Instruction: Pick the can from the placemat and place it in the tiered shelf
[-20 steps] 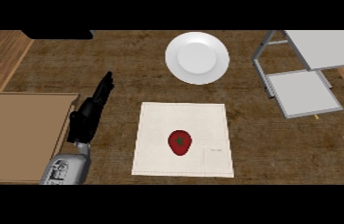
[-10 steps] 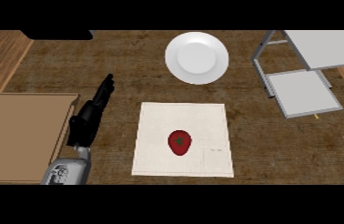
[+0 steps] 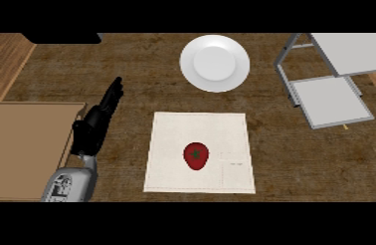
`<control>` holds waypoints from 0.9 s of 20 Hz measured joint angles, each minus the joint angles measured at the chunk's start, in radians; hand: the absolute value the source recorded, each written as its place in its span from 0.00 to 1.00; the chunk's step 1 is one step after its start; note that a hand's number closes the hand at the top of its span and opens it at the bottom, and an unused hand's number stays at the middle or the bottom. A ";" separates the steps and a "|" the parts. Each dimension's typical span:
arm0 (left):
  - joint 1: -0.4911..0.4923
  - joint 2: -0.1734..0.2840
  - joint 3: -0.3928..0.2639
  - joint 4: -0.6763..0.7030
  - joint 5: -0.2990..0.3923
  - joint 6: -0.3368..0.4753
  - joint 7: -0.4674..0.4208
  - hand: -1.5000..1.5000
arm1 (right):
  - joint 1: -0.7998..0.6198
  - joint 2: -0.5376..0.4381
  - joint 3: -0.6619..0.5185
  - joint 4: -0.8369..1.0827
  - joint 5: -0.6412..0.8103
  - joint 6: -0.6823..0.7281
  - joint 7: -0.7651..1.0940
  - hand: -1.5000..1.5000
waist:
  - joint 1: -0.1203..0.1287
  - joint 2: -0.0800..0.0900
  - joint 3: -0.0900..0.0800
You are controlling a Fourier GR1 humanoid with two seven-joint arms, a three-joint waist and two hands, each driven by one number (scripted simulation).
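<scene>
My left hand [image 3: 99, 120] rests open, fingers straight, beside the placemat [image 3: 200, 152]; my right hand is out of view. The red can [image 3: 196, 156] stands on the mat, off to the hand's right and slightly nearer me. I judge the reach should close around the can's sides, then carry it far right to the tiered shelf [image 3: 328, 100], passing the white plate [image 3: 214, 63].

Red can [image 3: 196, 156] with green mark on top, sitting upright on cream placemat [image 3: 200, 129], slightly below its centre. Grey tiered shelf [image 3: 328, 100] standing at two o'clock, well apart.
</scene>
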 measured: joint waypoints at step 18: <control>0.022 0.008 0.012 -0.012 0.000 0.003 -0.003 0.50 | 0.113 -0.402 -0.374 0.185 -0.273 0.236 0.204 0.00 | -0.021 -0.001 0.001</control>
